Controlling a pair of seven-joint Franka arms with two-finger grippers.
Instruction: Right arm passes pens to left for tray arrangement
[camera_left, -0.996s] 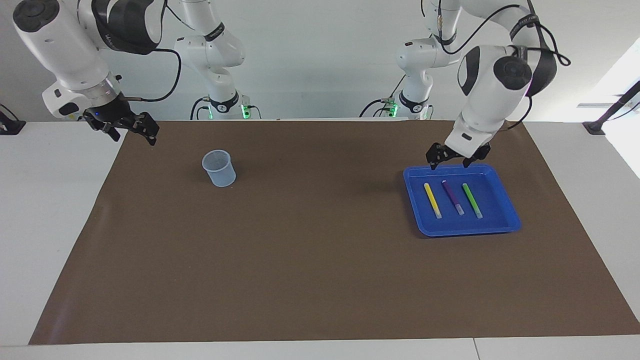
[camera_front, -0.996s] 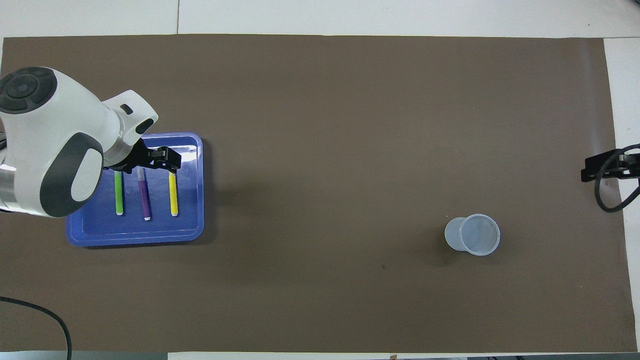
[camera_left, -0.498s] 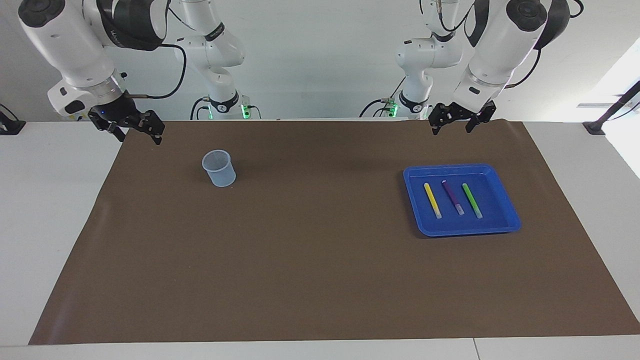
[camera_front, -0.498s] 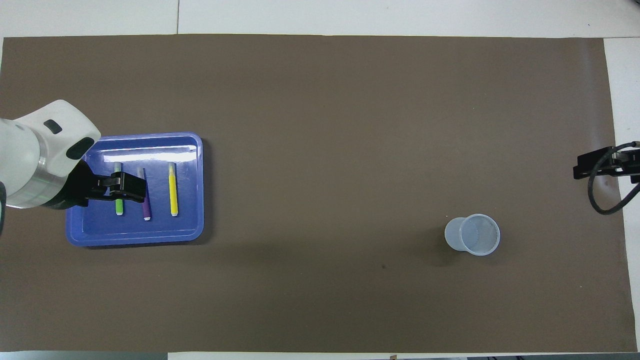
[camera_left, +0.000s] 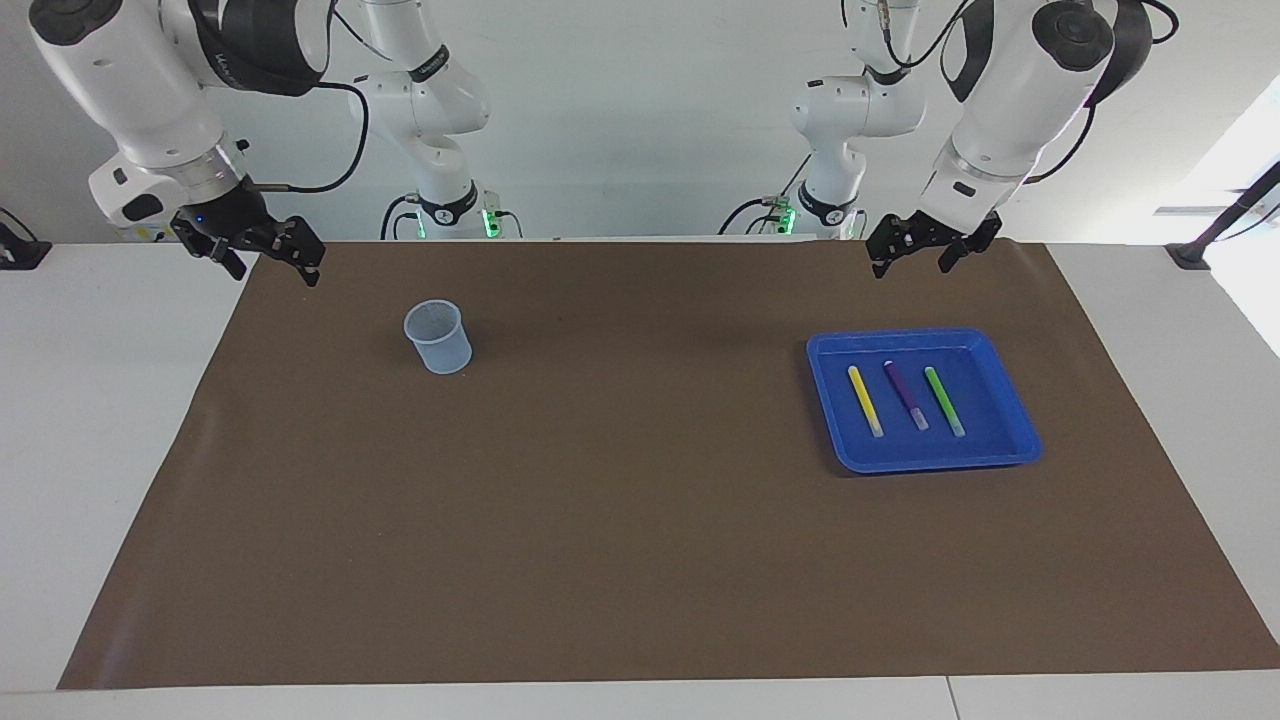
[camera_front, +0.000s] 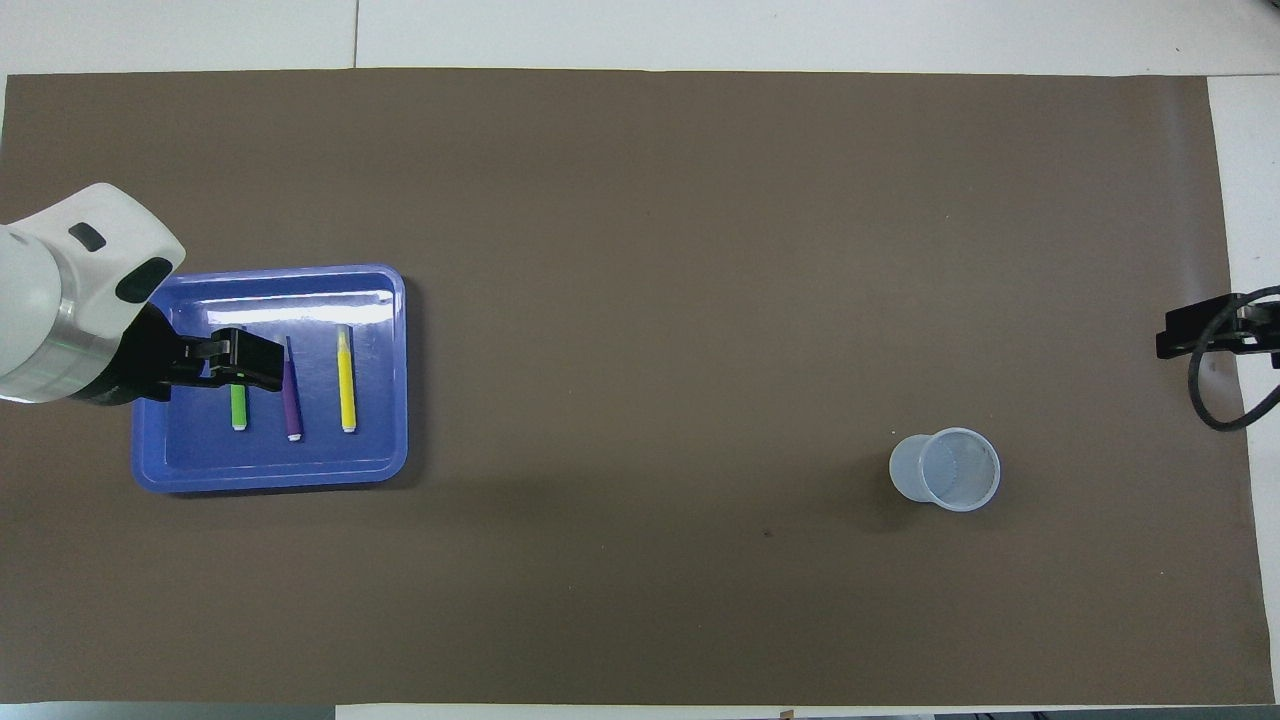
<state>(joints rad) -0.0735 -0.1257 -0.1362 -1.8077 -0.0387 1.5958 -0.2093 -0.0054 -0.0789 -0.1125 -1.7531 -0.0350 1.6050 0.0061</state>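
all three pens (camera_left: 908, 396) are lying side by side in the tray (camera_left: 1020, 443), so the arranging is looking finished; left end effector (camera_left: 930, 250), raised at the tray's 12 o'clock, and right end effector (camera_left: 262, 253) are both hanging open and empty.

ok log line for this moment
pens: three in tray | left gripper: open, raised, empty | right gripper: open, waiting | cup: empty

Opposed high views, one shared table (camera_left: 640, 480)

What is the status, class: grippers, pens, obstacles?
Left gripper open, raised. Right gripper open, waiting. Yellow, purple, green marker pens in blue plastic tray. Nothing blocking.
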